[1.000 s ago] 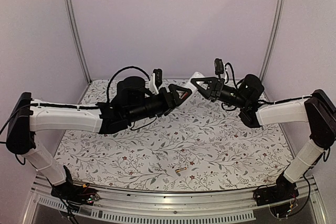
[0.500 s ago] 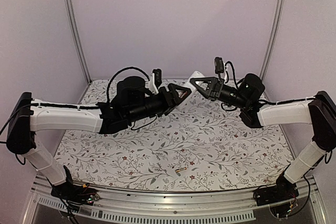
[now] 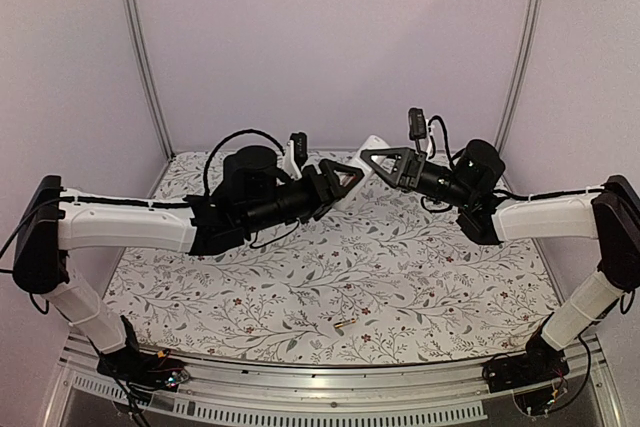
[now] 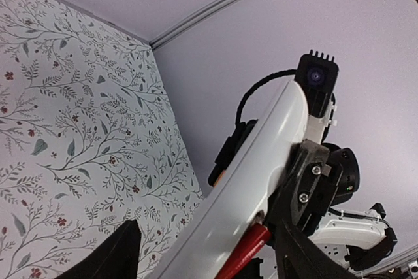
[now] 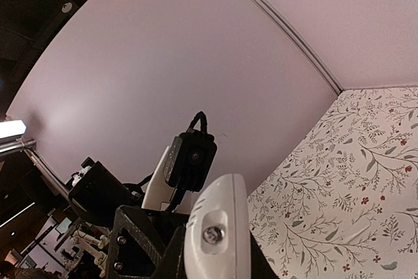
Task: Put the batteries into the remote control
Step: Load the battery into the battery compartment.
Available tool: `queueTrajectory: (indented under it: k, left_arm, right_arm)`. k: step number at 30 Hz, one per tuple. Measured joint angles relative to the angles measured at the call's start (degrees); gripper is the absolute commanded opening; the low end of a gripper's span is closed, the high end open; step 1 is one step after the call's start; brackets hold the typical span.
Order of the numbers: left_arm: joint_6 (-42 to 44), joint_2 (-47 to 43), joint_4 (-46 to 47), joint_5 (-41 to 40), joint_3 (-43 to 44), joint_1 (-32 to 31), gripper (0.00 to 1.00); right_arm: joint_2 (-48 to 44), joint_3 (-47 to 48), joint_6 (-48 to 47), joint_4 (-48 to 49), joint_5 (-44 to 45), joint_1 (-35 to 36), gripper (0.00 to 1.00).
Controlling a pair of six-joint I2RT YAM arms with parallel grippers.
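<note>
**Both arms meet over the far middle of the table**

We see the two arms reaching inward and raised above the flowered table (image 3: pixel 300 277). Their tips come together at the remote (image 3: pixel 370 147), a white bar held tilted in the air. The right gripper (image 3: pixel 370 157) is closed at its upper end and the left gripper (image 3: pixel 355 175) sits at its lower end. We cannot tell the left's hold. One battery (image 3: pixel 344 325) lies alone near the front edge, well apart from both.
</note>
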Motion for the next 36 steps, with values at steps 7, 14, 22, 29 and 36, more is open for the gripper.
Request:
queueTrajectory:
  k: [7, 14, 22, 29, 36]
  left_arm:
    - [-0.2, 0.1, 0.1, 0.2, -0.2, 0.3, 0.62]
    - [0.1, 0.1, 1.0, 0.3, -0.5, 0.4, 0.58]
    - [0.5, 0.1, 3.5, 1.6, -0.5, 0.4, 0.55]
    - [0.8, 0.1, 5.1, 3.0, -1.1, 0.4, 0.52]
    - [0.8, 0.1, 7.6, 3.9, -2.3, 0.4, 0.47]
  right_arm:
    - [-0.1, 0.0, 0.2, 0.0, 0.0, 0.0, 0.00]
    - [-0.1, 0.0, 1.9, 0.4, 0.0, 0.0, 0.00]
    - [0.3, 0.0, 6.1, 3.8, -0.1, -0.1, 0.00]
    - [1.9, 0.0, 10.4, 7.8, -1.1, -0.4, 0.00]
    - [2.3, 0.0, 12.7, 9.0, -1.8, -0.5, 0.00]
